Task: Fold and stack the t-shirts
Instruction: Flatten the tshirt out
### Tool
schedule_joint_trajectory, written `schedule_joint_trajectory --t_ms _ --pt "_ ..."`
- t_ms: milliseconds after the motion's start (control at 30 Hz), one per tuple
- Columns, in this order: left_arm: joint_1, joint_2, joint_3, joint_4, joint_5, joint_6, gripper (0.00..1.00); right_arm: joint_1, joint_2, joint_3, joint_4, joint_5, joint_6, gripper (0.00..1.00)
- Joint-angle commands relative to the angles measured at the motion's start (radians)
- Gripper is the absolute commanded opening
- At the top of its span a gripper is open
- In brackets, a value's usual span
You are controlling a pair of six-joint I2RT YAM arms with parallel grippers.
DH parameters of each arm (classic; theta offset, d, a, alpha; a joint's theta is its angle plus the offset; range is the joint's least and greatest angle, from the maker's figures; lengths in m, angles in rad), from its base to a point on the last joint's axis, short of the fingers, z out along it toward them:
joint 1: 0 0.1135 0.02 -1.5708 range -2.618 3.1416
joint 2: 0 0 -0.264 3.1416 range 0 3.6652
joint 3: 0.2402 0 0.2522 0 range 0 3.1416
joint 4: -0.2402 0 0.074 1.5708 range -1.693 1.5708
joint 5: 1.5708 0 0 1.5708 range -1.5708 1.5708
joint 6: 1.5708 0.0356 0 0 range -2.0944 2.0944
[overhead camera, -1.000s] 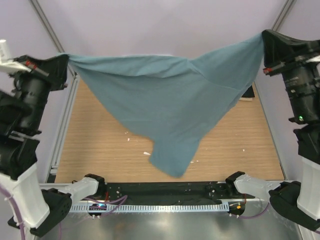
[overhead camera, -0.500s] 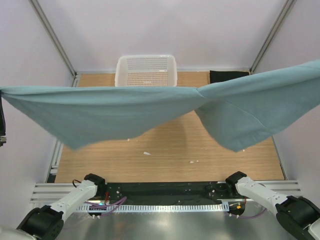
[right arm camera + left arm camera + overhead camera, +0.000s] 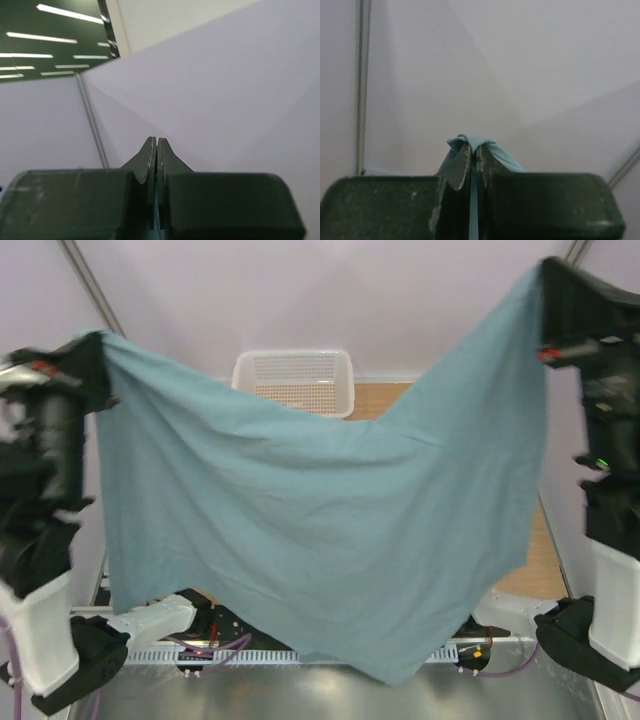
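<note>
A large teal-blue t-shirt (image 3: pixel 320 530) hangs spread in the air between both arms, sagging in the middle and reaching down over the arm bases. My left gripper (image 3: pixel 98 342) is shut on its upper left corner; in the left wrist view a fold of teal cloth (image 3: pixel 475 145) bulges over the closed fingertips of the left gripper (image 3: pixel 475 150). My right gripper (image 3: pixel 545 270) is shut on the upper right corner, higher up. In the right wrist view a thin strip of teal (image 3: pixel 156 222) shows between the closed fingers of the right gripper (image 3: pixel 156 142). The other t-shirts are hidden.
A white mesh basket (image 3: pixel 293 373) stands at the back of the wooden table (image 3: pixel 545 560), partly behind the hanging cloth. Frame posts (image 3: pixel 80 275) and pale walls close in the sides. Both wrist cameras look up at the walls.
The arms have swung back into view, with the right one higher. The shirt, flung out flat and wide half a second ago, now hangs down as a broad curtain.
</note>
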Motion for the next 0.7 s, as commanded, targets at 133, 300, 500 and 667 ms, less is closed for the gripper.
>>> schedule_joint_trajectory --t_ms 133,300,500,667 --pt "0.155 0.197 -0.352 0.123 -0.116 0.015 0.0 -0.016 0.151 -0.307 0.127 0.134 -0.153 0.01" --pt "0.271 0.313 -0.663 0.26 -0.039 -0.001 0.0 -0.181 0.211 -0.56 0.245 0.065 -0.025 0.01" --pt "0.349 0.545 -0.758 0.309 0.034 -0.05 0.0 -0.246 0.324 -0.73 0.294 0.03 -0.037 0.01" --pt "0.417 0.671 -0.696 0.29 0.163 -0.09 0.0 -0.267 0.344 -0.792 0.301 0.008 -0.083 0.01"
